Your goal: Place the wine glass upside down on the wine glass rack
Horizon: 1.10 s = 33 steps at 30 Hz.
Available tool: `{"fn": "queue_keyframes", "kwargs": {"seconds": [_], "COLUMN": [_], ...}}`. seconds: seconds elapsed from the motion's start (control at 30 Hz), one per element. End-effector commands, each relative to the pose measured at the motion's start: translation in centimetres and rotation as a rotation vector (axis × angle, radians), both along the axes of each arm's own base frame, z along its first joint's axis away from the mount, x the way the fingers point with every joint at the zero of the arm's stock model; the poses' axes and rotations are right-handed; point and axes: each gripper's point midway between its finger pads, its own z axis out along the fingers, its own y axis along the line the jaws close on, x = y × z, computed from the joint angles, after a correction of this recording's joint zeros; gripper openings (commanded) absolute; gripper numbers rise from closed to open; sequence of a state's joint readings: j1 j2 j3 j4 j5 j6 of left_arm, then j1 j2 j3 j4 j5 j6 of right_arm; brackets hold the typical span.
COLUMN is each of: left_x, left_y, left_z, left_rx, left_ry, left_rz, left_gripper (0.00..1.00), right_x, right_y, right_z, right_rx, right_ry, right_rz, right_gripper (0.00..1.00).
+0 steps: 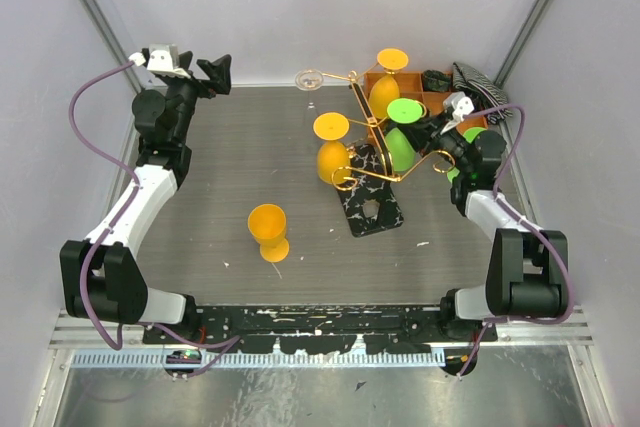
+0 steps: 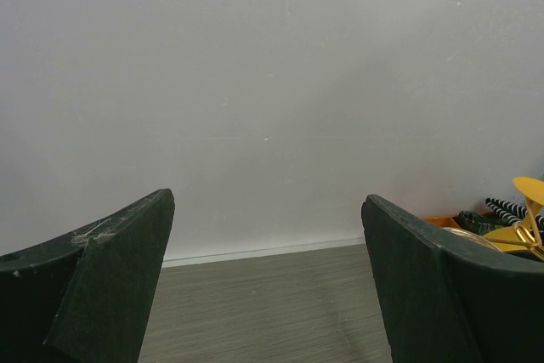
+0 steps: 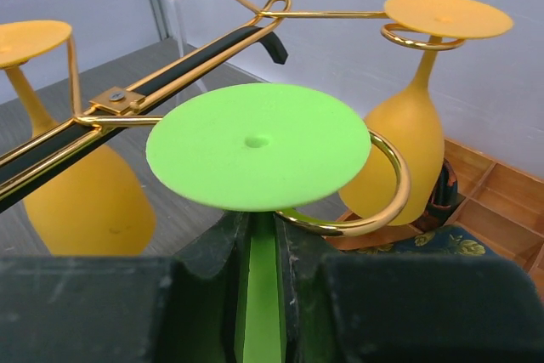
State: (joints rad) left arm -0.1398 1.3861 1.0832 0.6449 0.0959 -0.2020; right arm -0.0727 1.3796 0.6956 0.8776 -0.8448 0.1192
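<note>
The left arm (image 1: 148, 192) and right arm (image 1: 482, 209) have black joints and white link shells, each trailed by a purple cable (image 1: 72, 112). The left gripper (image 2: 268, 197) has dark wedge-shaped fingers (image 2: 110, 286), one scuffed.

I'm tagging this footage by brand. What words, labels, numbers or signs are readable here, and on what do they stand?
None can be read. The green wine glass, the standing yellow glass and the gold rack bear no print. The small brass plate on the rack shows no lettering. The white specks on the black rail at the near edge look like scuffs, not letters.
</note>
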Motion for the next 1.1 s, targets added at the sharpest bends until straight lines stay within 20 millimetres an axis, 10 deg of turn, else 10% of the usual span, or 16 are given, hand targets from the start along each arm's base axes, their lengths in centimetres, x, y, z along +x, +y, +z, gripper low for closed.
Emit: {"fn": "queue_keyframes", "kwargs": {"seconds": [0.0,1.07], "left_x": [-0.2,-0.2], "left_y": [0.2,0.4], "left_z": [1.9,1.5], "left_rx": [0.005,0.018], "left_ry": [-0.048,-0.041], "left_rz": [0.006,0.014], "left_gripper": [0.98,0.98], "right_x": [1.6,2.6], "right_y": [-1.1,-4.3], "right_z": [4.0,3.1], "right_rx": [0.04,0.05], "right_ry": [-0.151,-0.166], "right_rz": [-0.09,-0.323], "right_gripper": [0.01,0.01]}}
